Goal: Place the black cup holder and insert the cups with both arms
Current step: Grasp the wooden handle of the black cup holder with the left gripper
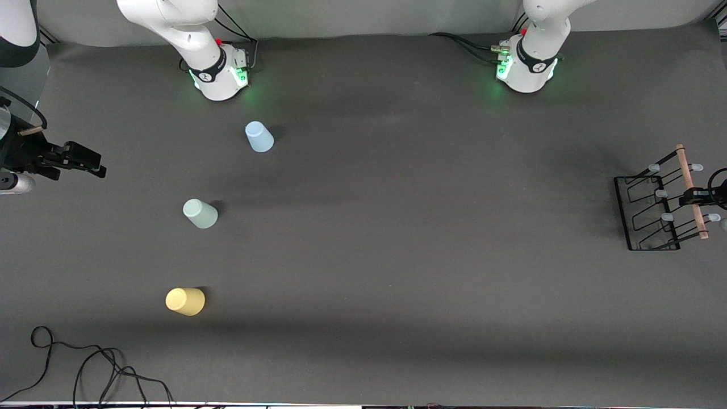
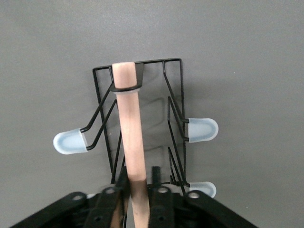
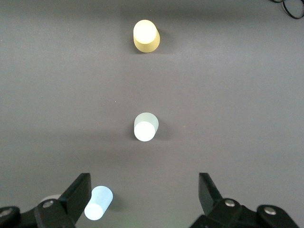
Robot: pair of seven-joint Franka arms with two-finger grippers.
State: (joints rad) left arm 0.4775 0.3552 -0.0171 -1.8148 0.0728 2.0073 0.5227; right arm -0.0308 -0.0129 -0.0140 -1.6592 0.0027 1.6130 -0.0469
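The black cup holder [image 1: 653, 213] stands at the left arm's end of the table, its wooden rod handle [image 1: 691, 190] on top. My left gripper [image 1: 701, 196] is shut on that rod; the left wrist view shows the fingers [image 2: 159, 194] on both sides of the rod [image 2: 130, 133]. I cannot tell whether the rack rests on the table. Three cups stand upside down toward the right arm's end: light blue [image 1: 259, 137], mint green [image 1: 200, 213], yellow [image 1: 185, 301]. My right gripper [image 1: 85, 162] is open and empty, up in the air [image 3: 144, 185], with blue [image 3: 98, 203], mint [image 3: 145, 127] and yellow [image 3: 146, 35] below it.
Loose black cables [image 1: 85, 363] lie at the table's corner nearest the front camera, at the right arm's end. The arm bases [image 1: 218, 74] [image 1: 528, 68] stand along the edge farthest from the camera. The cup holder sits close to the table's end edge.
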